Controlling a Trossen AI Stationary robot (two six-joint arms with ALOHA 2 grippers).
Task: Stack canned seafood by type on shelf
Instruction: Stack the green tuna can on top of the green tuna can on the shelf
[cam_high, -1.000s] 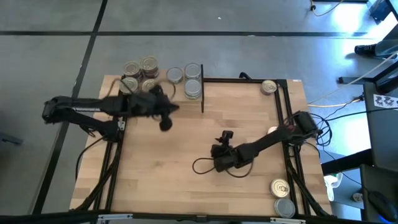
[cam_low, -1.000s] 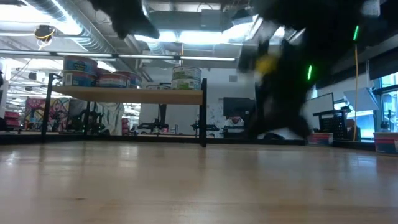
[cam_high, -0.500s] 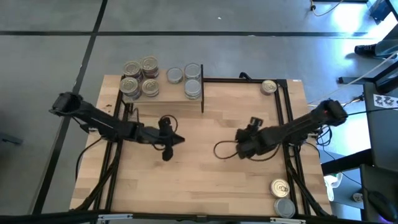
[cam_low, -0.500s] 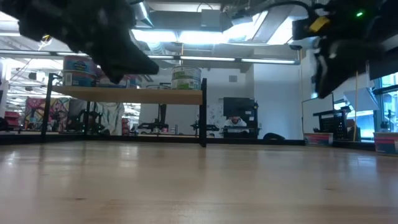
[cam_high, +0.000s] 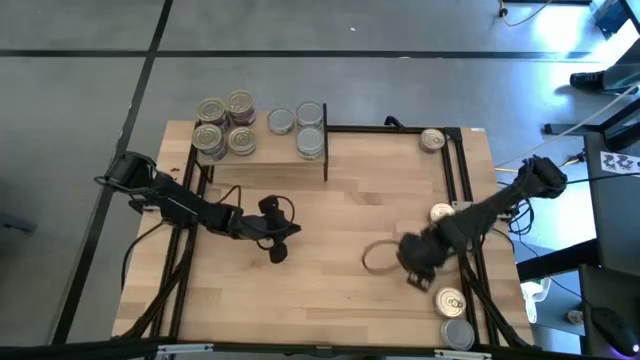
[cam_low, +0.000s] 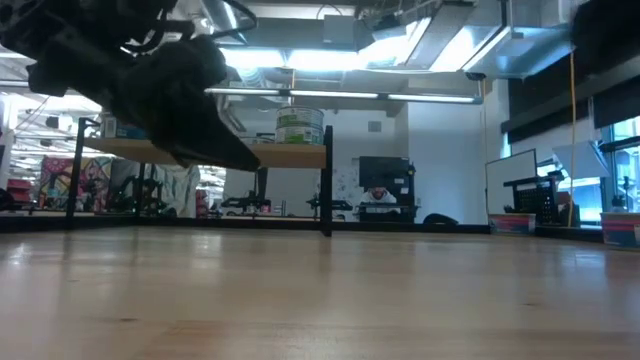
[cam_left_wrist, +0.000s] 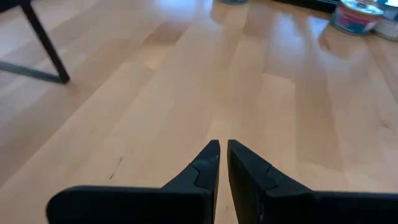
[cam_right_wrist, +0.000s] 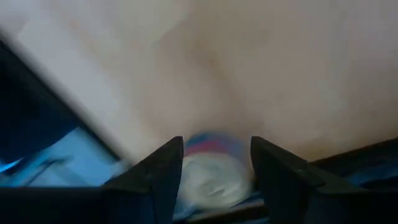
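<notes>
The shelf (cam_high: 265, 166) stands at the table's far left, and several tins (cam_high: 226, 124) rest on it in stacks; the low view shows one stack (cam_low: 300, 125) on the plank (cam_low: 290, 155). More tins sit on the table at the right: one at the far corner (cam_high: 432, 140), one by the rail (cam_high: 441, 212), two near the front (cam_high: 451, 300). My left gripper (cam_high: 279, 251) (cam_left_wrist: 222, 144) is shut and empty, low over the table's left middle. My right gripper (cam_high: 415, 272) (cam_right_wrist: 216, 146) points down, open, above a blurred tin (cam_right_wrist: 211, 171).
Black frame rails (cam_high: 463, 180) run along the table's right and left sides and behind the shelf. A dark cable loop (cam_high: 378, 258) hangs beside my right gripper. Bare wood (cam_high: 340, 210) lies between the two arms.
My left gripper has come away from the shelf toward the table's near edge and sunk low over the wood, staying shut. My right gripper has swung from the table's middle toward the right edge and the front tins, risen, and tipped over until it points down.
</notes>
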